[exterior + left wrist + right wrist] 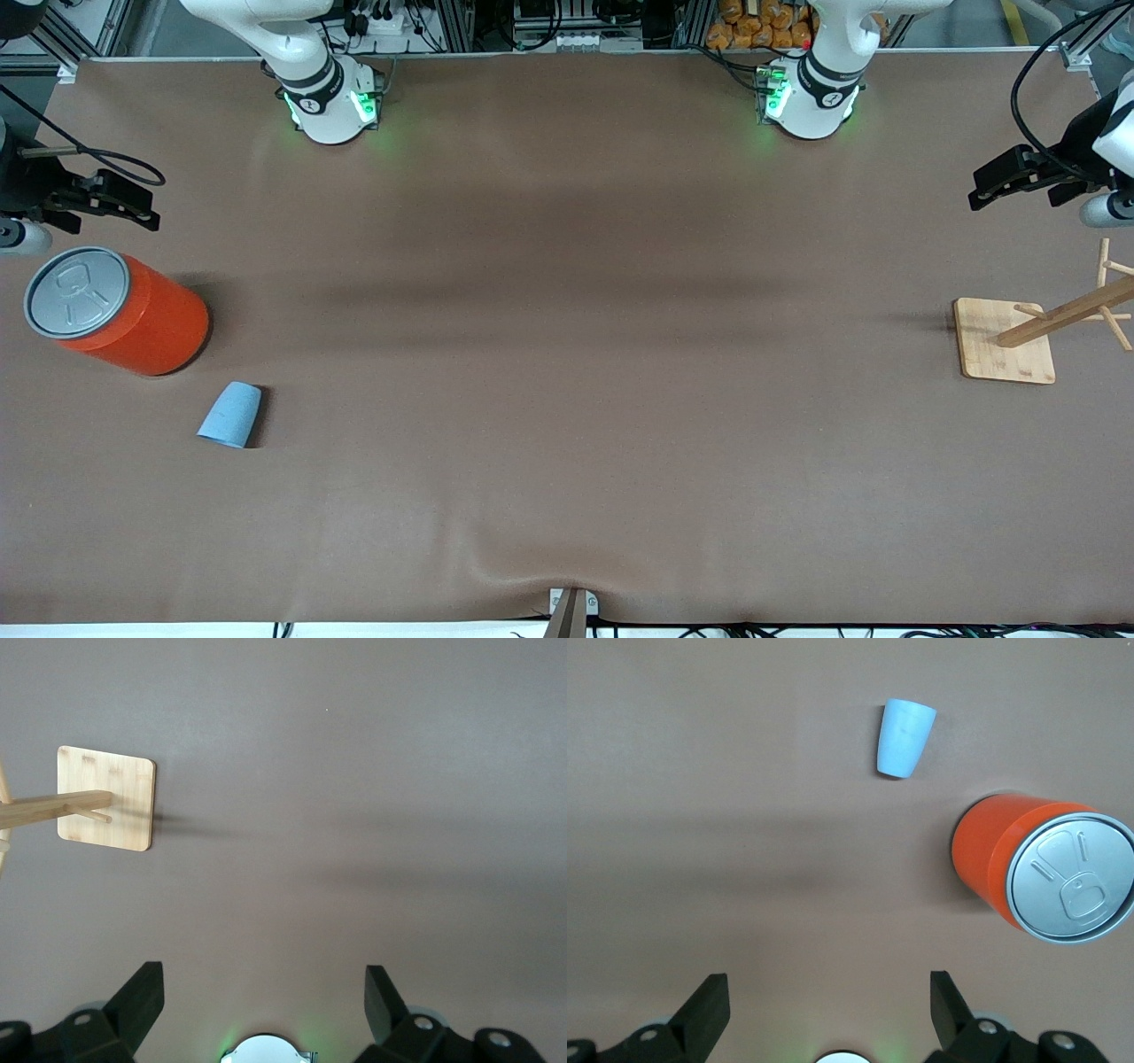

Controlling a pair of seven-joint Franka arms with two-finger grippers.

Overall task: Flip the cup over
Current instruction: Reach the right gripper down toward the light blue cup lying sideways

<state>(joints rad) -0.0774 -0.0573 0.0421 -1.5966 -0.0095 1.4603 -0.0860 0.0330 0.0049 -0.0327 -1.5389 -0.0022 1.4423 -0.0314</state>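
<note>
The cup is a small light-blue tumbler that appears to lie on its side, wider end toward the front camera, at the right arm's end of the table. It sits nearer to the front camera than the orange can. No opening of the cup shows in the right wrist view either. My right gripper hangs open and empty over the table edge beside the can, well apart from the cup. From its wrist the right gripper has only bare table between its fingers. My left gripper waits open over the left arm's end, and the left gripper holds nothing.
A large orange can with a grey pull-tab lid stands upright close to the cup; the can also fills part of the right wrist view. A wooden peg rack on a square base stands at the left arm's end, and the base shows below the left wrist.
</note>
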